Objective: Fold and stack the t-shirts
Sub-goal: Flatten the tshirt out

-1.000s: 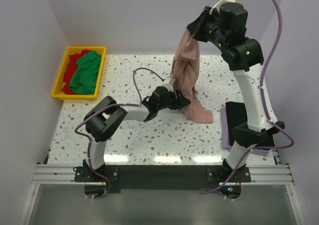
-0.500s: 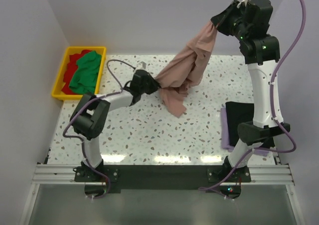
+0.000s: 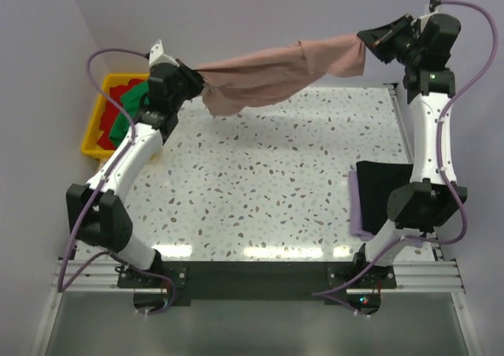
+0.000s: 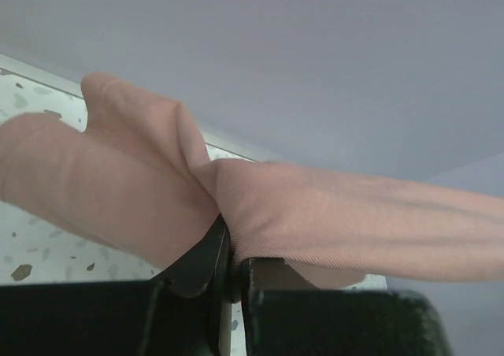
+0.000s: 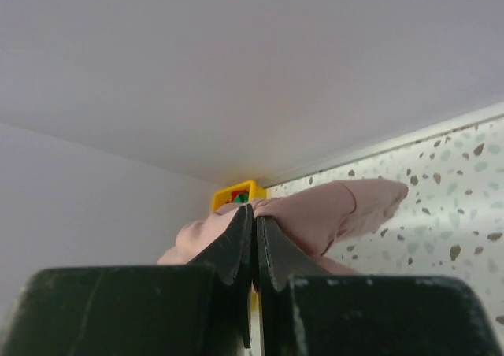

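My left pincer is clamped on one end of the dusty-pink t-shirt, in the upper left of the overhead frame. My right pincer is clamped on the other end, in the upper right. Between them the shirt hangs in the air as a long, bunched band across the top of the frame. It is clear of the speckled counter, and a loose fold sags just right of my left pincer.

From my left wrist, my two black fingers meet at the bottom centre, with pink cloth pinched between them and spilling out to both sides. From my right wrist, my fingers are pressed together in the lower centre, with pink cloth bunched at their tips.

The yellow bin sits at the left edge of the overhead frame. In it the green t-shirt lies over the red t-shirt. At the right edge, the black t-shirt lies flat on the lavender t-shirt. The lavender one shows only as a strip along the black one's left side, and my right arm partly covers both.
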Available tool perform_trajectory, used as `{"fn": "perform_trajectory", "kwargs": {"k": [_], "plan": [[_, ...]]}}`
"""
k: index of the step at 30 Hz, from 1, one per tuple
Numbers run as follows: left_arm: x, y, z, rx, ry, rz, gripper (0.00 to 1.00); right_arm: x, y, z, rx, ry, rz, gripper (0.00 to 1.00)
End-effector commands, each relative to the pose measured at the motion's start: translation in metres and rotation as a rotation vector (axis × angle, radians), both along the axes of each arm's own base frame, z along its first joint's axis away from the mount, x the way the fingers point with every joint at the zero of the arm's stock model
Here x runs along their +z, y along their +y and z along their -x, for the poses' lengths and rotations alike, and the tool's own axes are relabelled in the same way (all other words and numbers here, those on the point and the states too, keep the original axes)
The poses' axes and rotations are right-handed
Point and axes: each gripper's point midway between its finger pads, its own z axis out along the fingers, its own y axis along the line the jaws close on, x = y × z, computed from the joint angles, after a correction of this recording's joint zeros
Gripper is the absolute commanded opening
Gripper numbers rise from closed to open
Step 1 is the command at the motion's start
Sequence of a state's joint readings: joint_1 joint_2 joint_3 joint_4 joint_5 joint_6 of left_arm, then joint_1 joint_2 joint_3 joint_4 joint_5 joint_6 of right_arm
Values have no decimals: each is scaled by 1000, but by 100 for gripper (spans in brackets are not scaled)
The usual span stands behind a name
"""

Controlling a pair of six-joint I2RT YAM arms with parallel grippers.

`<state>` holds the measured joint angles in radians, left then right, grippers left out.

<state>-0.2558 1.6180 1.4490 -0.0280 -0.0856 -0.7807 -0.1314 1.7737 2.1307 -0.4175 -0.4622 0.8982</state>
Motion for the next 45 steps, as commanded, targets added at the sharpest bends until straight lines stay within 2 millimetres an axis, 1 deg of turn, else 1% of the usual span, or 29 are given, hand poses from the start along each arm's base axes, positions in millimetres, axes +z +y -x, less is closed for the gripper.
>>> {"fn": "perform_trajectory", "kwargs": {"k": [1,2,3,4,5,6,7,9,10,13,14,16,17,18,20,22,23,25,26,27,28,29,30,32,34,39,40,41,45], "plan": [[-40,22,40,33,86,-69,0,-6,20,50,92,-41,-45,0],[-59,21,52,18,122,-60,2,-8,23,77,91,-51,-28,0],[-99,21,77,-1,200,-33,8,-32,24,90,84,-3,-22,0],[-122,20,93,-20,238,-22,16,-110,23,99,72,161,-34,0],[-135,17,104,-41,247,-2,37,-140,23,114,68,204,-9,0],[-178,22,130,-34,338,5,46,-150,23,142,48,204,6,0],[-176,24,142,-37,322,18,54,-223,24,161,43,351,-10,0],[-185,28,161,-42,320,18,65,-263,28,192,59,399,15,0],[-184,29,164,-45,323,15,67,-308,28,214,59,511,28,0],[-169,32,160,-26,302,11,67,-353,27,247,80,617,95,0],[-158,32,153,-13,281,18,67,-358,24,250,75,624,126,0],[-167,33,147,6,346,-1,64,-356,25,254,79,615,123,0],[-152,34,135,22,322,-10,63,-355,25,254,81,610,128,0],[-165,35,131,31,371,-30,61,-354,23,254,74,612,136,1],[-156,31,115,31,350,-38,59,-356,21,254,71,620,156,1],[-171,27,101,26,393,-59,56,-357,22,251,80,614,151,1],[-158,18,87,12,359,-77,56,-359,23,250,82,619,137,1],[-182,4,74,-10,437,-129,56,-361,25,246,90,610,126,1],[-167,-12,62,-33,418,-168,56,-364,26,246,92,622,122,1],[-187,-22,55,-36,463,-216,56,-364,25,244,91,616,123,1],[-170,-42,43,-43,417,-258,56,-365,25,244,92,621,126,1],[-174,-51,39,-46,427,-283,57,-365,24,243,88,619,129,1],[-197,-57,38,-52,478,-323,57,-365,24,241,87,616,133,1],[-191,-77,26,-51,448,-342,57,-365,24,240,88,612,133,1],[-215,-88,22,-50,486,-386,57,-365,25,237,95,608,126,1],[-234,-97,-12,30,485,-488,57,-364,28,235,117,599,122,0],[-226,-101,-21,40,459,-489,56,-364,28,235,120,599,122,0],[-237,-99,-24,58,467,-529,56,-364,28,235,123,599,122,0],[-237,-93,-41,117,433,-577,55,-366,29,237,134,597,130,0]]}}
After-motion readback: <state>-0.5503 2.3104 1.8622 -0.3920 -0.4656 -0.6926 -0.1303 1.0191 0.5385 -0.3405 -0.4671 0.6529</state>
